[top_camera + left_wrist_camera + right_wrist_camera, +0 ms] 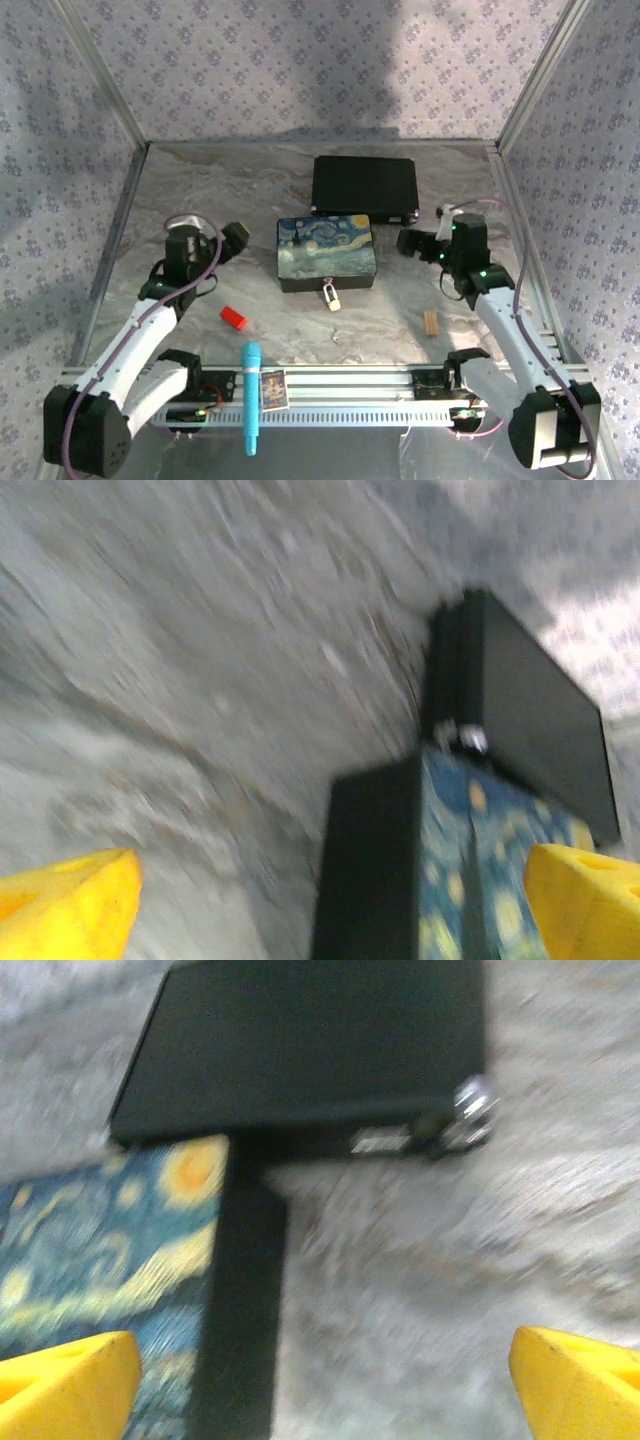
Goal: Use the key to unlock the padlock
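The tiny brass padlock (332, 297) with its silver shackle hangs at the front edge of the starry-night painted box (326, 253) in the middle of the table. A tiny pale metal speck (335, 338) lies on the table just in front of it, too small to identify. My left gripper (237, 238) hovers left of the box, open, with its yellow fingertips (70, 910) wide apart and the box's side (365, 870) between them. My right gripper (410, 243) hovers right of the box, also open with nothing held. Its fingertips (580, 1385) frame the box's corner (110, 1250).
A black case (364, 187) lies behind the box and touches it. A small red piece (233, 318) sits front left and a pale wooden block (431, 322) front right. A blue stick (251, 396) and a card (273, 388) rest on the near rail.
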Action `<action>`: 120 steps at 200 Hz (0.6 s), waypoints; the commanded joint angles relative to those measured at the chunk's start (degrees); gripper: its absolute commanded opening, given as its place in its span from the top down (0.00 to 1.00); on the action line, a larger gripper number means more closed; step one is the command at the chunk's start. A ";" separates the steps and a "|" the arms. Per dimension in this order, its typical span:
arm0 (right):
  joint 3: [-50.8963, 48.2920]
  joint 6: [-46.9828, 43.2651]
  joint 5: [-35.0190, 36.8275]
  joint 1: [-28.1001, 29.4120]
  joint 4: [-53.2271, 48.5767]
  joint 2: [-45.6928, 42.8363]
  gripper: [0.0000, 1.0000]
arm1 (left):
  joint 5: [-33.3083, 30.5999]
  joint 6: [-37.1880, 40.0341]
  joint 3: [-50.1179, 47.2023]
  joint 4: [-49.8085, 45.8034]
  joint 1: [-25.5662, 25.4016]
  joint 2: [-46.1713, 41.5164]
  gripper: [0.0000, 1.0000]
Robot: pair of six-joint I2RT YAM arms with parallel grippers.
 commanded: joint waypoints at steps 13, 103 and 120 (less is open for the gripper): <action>-1.47 5.69 3.02 14.19 -9.12 -1.60 0.11 | 0.09 -8.54 -1.96 -2.92 -11.93 -2.68 0.06; -8.49 23.35 16.84 46.88 1.41 6.57 0.35 | -11.70 -20.51 -5.44 4.00 -36.73 2.82 0.22; -8.27 24.76 16.81 50.02 3.99 9.61 0.40 | -12.43 -21.72 -5.80 5.03 -38.52 4.26 0.24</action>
